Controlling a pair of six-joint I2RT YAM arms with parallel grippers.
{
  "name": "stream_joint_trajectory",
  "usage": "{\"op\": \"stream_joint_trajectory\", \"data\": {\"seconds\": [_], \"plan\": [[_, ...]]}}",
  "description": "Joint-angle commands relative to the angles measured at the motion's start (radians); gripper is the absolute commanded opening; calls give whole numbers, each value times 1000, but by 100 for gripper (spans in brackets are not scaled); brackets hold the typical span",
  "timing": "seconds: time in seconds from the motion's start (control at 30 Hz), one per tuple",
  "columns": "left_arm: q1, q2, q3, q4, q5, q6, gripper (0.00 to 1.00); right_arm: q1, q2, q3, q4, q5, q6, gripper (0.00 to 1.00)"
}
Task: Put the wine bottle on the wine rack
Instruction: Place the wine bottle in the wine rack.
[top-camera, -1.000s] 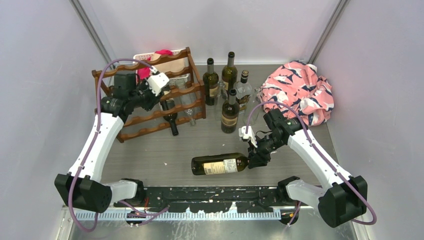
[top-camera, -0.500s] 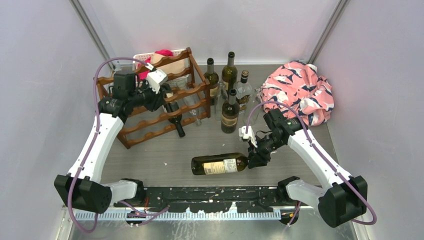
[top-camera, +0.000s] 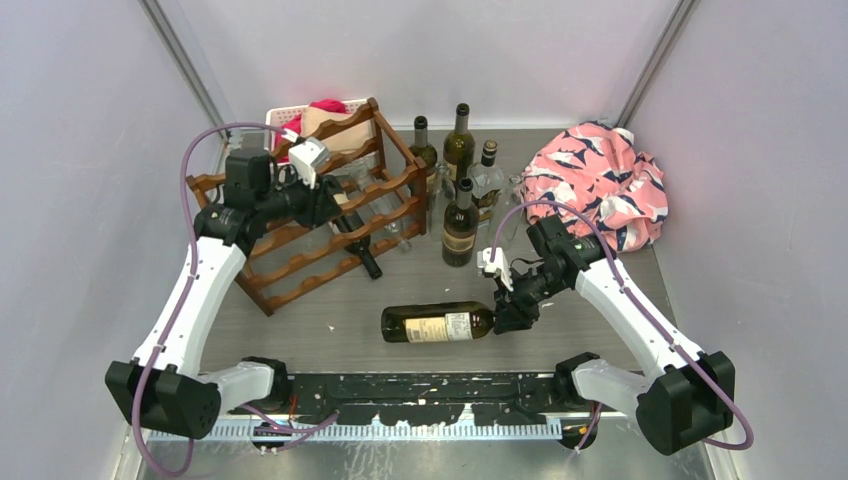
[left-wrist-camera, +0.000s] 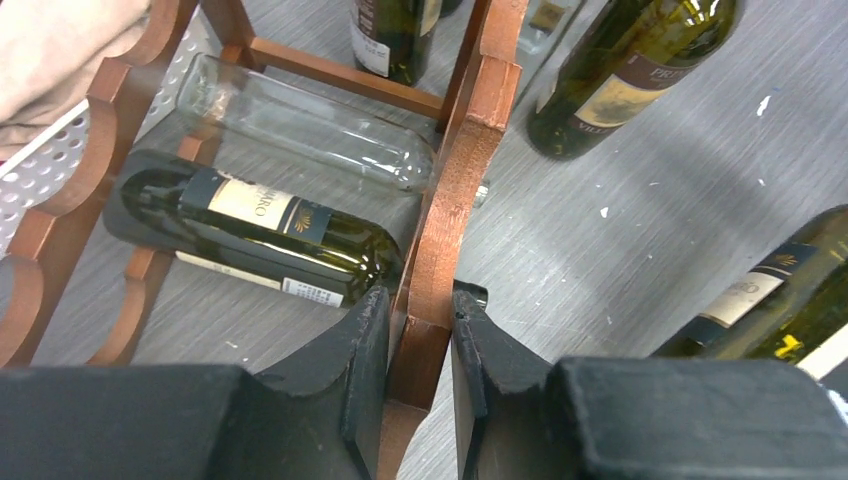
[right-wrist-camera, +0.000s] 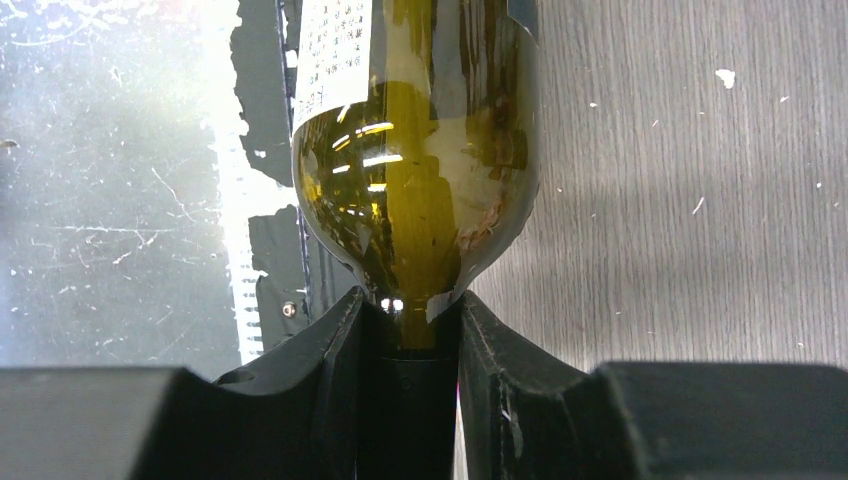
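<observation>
The left gripper (left-wrist-camera: 420, 302) clamps the wine rack (left-wrist-camera: 470, 140) steady; the right gripper (right-wrist-camera: 410, 305), pinching the wine bottle (right-wrist-camera: 420, 170) by the neck, should lift it level.

Soft, even light from overhead. The table (top-camera: 330, 320) is mid-bright with no hard shadows, only a faint dark smudge under the lying bottle (top-camera: 437, 325). The top view is sharp throughout.

In the right wrist view, glare whites out a band of the metal strip (right-wrist-camera: 100, 200) beside the glass, and small bright streaks show in the green. The black fingers (right-wrist-camera: 330, 400) are near-featureless and slightly soft. In the left wrist view the rack (left-wrist-camera: 450, 200) is crisp, with a pale sheen along the clear bottle (left-wrist-camera: 300, 125).
</observation>
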Motion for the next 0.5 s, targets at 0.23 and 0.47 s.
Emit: {"op": "stream_joint_trajectory", "data": {"seconds": [0.23, 0.47], "plan": [[-30, -81, -28, 30, 27, -158, 47, 18, -42, 34, 152, -135, 140, 1], [-30, -221, -25, 19, -58, -238, 76, 80, -17, 77, 144, -41, 169, 1]]}}
